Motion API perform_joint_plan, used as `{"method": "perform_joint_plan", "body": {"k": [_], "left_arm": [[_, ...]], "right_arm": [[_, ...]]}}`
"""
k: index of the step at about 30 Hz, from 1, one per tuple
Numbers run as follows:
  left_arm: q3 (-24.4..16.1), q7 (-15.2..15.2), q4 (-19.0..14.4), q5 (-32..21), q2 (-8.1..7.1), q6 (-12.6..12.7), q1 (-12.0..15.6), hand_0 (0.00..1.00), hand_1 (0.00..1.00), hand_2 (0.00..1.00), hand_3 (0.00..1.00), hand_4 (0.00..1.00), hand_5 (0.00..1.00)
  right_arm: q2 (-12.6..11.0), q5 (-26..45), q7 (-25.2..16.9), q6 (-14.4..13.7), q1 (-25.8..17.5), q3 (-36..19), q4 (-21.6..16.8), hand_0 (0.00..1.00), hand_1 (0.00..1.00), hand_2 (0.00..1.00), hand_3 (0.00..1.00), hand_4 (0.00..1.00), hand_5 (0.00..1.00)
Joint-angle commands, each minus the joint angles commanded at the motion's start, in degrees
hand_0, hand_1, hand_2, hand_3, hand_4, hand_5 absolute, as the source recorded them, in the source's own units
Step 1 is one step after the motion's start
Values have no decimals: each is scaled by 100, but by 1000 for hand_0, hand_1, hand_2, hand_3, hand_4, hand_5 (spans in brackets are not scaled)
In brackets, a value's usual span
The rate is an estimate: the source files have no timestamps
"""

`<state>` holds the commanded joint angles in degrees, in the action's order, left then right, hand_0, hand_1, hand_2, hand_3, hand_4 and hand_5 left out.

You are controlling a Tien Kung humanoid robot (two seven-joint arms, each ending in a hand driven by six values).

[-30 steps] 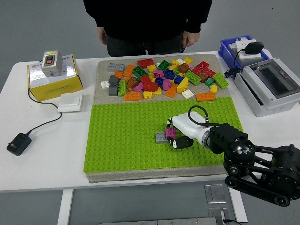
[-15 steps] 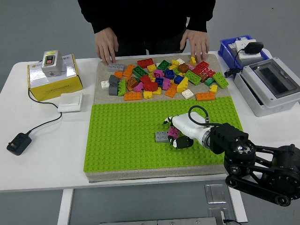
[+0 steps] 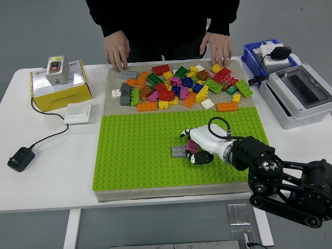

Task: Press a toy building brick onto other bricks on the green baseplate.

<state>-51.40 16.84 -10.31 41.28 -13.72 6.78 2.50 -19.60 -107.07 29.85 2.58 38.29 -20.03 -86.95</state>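
A green baseplate (image 3: 140,150) covers the near half of a grey mat. On it sits a grey brick (image 3: 178,151) with a pink brick (image 3: 192,146) against its right side. My right hand (image 3: 195,149) reaches in from the lower right, its fingers curled around the pink brick from above and below. Whether the pink brick sits on the grey one or beside it is hidden by the fingers. My left arm is out of the picture.
A pile of several loose coloured bricks (image 3: 179,86) lies on the mat (image 3: 111,78) behind the baseplate. A person's two hands (image 3: 117,51) rest at the pile's far edge. A yellow box (image 3: 59,85), a blue bin (image 3: 262,54) and a grey enclosure (image 3: 301,93) flank the mat.
The person's hands came down onto the far edge of the brick pile. My right hand shifted slightly right with the pink brick.
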Motion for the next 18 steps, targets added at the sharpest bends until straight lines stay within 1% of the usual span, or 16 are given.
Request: {"method": "perform_joint_plan", "body": {"k": [10, 18], "left_arm": [[11, -3, 0, -2, 2, 6, -6, 653, 644, 591, 700, 367, 551], [12, 1, 0, 4, 2, 12, -11, 651, 642, 588, 686, 356, 552]], "right_arm": [[-26, 91, -56, -12, 49, -9, -39, 45, 171, 775, 848, 508, 337], [-92, 584, -243, -68, 57, -128, -222, 43, 169, 773, 849, 511, 340]]}}
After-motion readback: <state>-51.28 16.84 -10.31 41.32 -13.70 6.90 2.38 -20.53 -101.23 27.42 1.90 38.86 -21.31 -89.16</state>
